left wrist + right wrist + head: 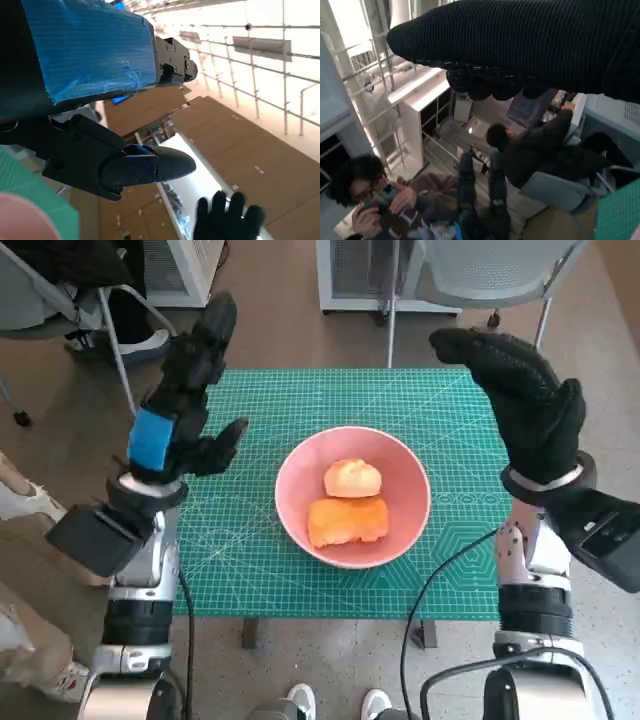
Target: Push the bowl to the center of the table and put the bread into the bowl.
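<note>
So the pink bowl [353,496] is sitting pretty much in the middle of the desk [260,570], on the green cutting mat that covers it. Two pieces of bread are inside: a pale round roll [352,478] toward the far side and a longer orange-brown loaf [347,521] just in front of it, the two touching.

Both arms are raised off the desk, one on each side of the bowl, neither touching it. The left hand [185,405], the black one with the blue tape [152,438] across its back, is up over the mat's left edge with its fingers spread apart and nothing in them. The right hand [525,400] in the knitted glove is up over the far right corner, fingers apart and loosely bent, also holding nothing.

The left wrist camera mostly catches ceiling and brown wall panels, with the gloved hand at the picture's edge. The right wrist camera shows two people [385,200] seated in the room beyond. Chair legs [120,350] stand past the desk's far left corner, and a pair of white shoes [335,702] shows at the near edge.
</note>
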Tool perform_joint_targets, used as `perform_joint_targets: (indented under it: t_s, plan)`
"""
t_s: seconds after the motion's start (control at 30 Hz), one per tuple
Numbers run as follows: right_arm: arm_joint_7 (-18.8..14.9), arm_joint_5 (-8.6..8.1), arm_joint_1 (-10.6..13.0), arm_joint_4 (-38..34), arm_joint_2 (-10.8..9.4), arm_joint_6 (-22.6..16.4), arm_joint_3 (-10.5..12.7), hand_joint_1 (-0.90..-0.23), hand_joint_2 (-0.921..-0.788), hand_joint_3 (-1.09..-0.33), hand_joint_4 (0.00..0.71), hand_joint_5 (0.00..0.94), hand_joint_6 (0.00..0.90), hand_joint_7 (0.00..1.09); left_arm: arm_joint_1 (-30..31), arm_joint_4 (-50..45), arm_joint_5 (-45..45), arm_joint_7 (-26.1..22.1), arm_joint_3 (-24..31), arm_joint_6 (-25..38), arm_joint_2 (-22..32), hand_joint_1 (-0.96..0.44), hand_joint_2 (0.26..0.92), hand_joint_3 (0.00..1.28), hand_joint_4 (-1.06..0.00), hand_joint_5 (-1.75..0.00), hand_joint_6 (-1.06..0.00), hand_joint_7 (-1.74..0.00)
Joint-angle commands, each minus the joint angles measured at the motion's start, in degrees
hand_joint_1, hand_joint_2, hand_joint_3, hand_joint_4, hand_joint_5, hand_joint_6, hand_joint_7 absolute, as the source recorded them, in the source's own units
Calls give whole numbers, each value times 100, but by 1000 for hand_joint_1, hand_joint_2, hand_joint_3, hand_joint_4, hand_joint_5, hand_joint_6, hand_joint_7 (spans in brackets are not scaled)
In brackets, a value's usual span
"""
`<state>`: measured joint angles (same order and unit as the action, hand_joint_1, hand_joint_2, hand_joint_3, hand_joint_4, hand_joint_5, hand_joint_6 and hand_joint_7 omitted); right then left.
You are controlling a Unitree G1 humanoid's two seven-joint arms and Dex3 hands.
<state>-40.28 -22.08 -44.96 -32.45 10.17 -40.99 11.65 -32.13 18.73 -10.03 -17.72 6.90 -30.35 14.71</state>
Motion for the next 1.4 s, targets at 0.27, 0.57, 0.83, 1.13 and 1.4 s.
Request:
perform_joint_targets:
  t_s: [0.27,0.57,0.83,1.13,1.4]
  plan:
    - [123,63,177,67,20,103,-93,-635,-921,-720,143,0,0,470,233,-353,-50,41,42,252,-68,-749,921,535,-93,-4,-134,-83]
    - [156,78,220,37,-2,37,-105,-632,-921,-720,132,0,0,471,310,-402,-120,-26,67,242,-115,-734,921,547,-84,0,-124,-91]
    - [222,168,281,-22,-35,-115,-130,-629,-921,-721,123,0,0,471,369,-330,-211,-177,78,102,-145,-714,921,564,-57,0,-107,-100]
    - [234,199,271,-101,-24,-196,-143,-635,-921,-723,120,0,-1,469,379,-250,-258,-278,89,18,-174,-712,921,565,-52,0,-99,-111]
    - [255,281,244,-225,-31,-367,-156,-637,-921,-728,104,0,-1,461,341,-86,-319,-386,111,-114,-193,-716,921,563,-53,-1,-96,-122]
